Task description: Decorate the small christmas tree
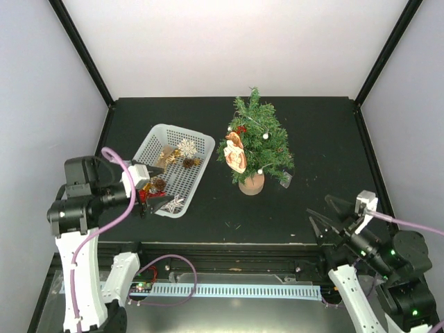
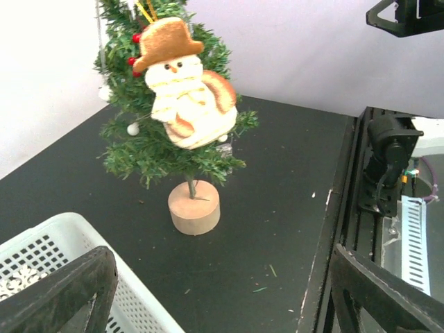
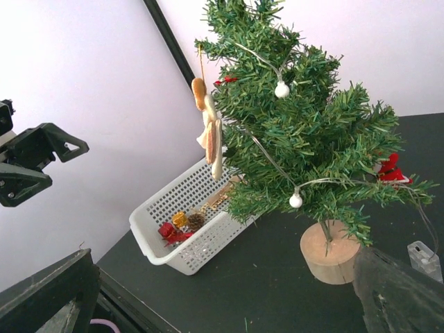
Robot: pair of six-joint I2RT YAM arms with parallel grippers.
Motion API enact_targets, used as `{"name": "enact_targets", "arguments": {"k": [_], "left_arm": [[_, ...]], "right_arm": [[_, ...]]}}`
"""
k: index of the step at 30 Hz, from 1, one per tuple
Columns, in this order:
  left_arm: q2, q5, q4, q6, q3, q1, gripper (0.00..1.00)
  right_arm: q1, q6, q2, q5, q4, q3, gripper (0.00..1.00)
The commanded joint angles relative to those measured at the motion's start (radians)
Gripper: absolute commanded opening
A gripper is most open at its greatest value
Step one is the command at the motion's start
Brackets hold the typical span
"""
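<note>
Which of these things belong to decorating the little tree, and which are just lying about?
Part of the job: the small christmas tree; snowman ornament hanging on it; white basket; spare ornaments inside it.
Just lying about: loose needles on the table; slotted cable duct at the front edge.

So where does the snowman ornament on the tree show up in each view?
Top external: snowman ornament, centre, on the picture-left side of the tree.
Left wrist: snowman ornament, upper left of centre, face-on.
Right wrist: snowman ornament, left of centre, edge-on.
Shared landmark: the round wooden base.
</note>
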State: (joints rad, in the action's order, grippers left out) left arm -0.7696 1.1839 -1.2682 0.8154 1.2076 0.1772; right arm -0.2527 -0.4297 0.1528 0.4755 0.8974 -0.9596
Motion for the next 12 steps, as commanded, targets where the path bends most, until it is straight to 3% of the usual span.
{"name": "enact_targets", "arguments": {"k": [1,12], "left_arm": [[0.071,0.047,-0.072,-0.003,-0.018,0.000,0.84],[0.154,0.039,-0.088,-0.056,-0.041,-0.001,0.85]], "right_arm": [[-0.007,-0.029,-0.061,-0.020,0.076,0.002,1.00],[-0.005,-0.019,-0.090,-0.062,0.164,-0.025,1.00]]}}
